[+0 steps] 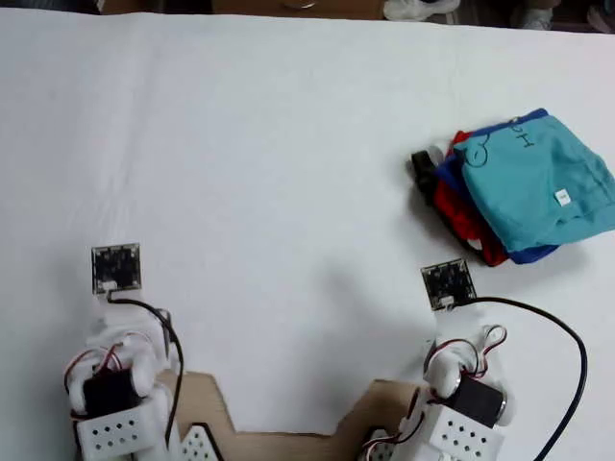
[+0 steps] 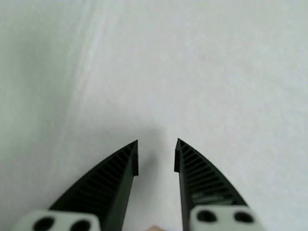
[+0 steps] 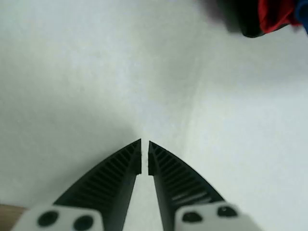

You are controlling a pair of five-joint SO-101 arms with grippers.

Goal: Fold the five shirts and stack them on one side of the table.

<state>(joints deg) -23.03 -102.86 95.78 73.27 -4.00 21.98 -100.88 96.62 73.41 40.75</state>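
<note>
A stack of folded shirts (image 1: 524,187) lies at the right side of the white table (image 1: 269,144). A teal shirt (image 1: 543,178) is on top, with blue, red (image 1: 459,209) and black (image 1: 424,169) layers showing beneath at its left edge. In the right wrist view a corner of the stack (image 3: 269,14) shows far ahead. My left gripper (image 2: 156,156) hovers over bare tablecloth at the near left, open with nothing between its fingers. My right gripper (image 3: 145,156) is shut and empty over bare cloth, near the front and short of the stack.
Both arm bases, left (image 1: 110,403) and right (image 1: 461,403), sit at the front edge, with a brown cardboard piece (image 1: 288,432) between them. A black cable (image 1: 567,346) loops from the right arm. Objects line the table's far edge.
</note>
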